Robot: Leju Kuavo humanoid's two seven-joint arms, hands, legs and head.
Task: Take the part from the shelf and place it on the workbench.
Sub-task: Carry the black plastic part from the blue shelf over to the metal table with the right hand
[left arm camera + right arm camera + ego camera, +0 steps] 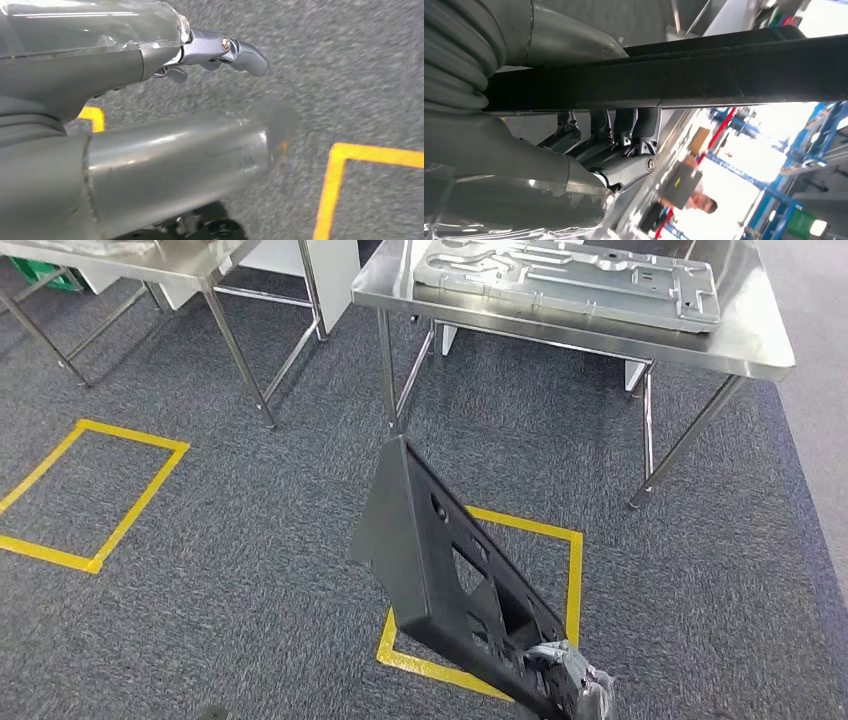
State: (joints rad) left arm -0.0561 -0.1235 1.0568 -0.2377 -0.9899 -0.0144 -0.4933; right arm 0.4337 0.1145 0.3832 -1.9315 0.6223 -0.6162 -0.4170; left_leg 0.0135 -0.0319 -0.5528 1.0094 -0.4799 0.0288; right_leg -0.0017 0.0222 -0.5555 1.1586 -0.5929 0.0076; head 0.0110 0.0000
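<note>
A black plastic part (440,570), a long flat panel with cut-outs, hangs tilted above the carpet, and my right hand (565,680) grips its near end at the bottom of the head view. In the right wrist view the part's black edge (704,75) runs across the picture with my right hand (609,145) wrapped around it from below. Ahead stands the steel workbench (760,350), carrying a grey metal panel (570,280). My left hand (220,52) hangs over the carpet, fingers stretched out, holding nothing.
A yellow taped square (575,570) marks the carpet under the part, and a second taped square (95,490) lies to the left. Another steel table (180,265) stands at the back left. A person (696,200) stands in the background of the right wrist view.
</note>
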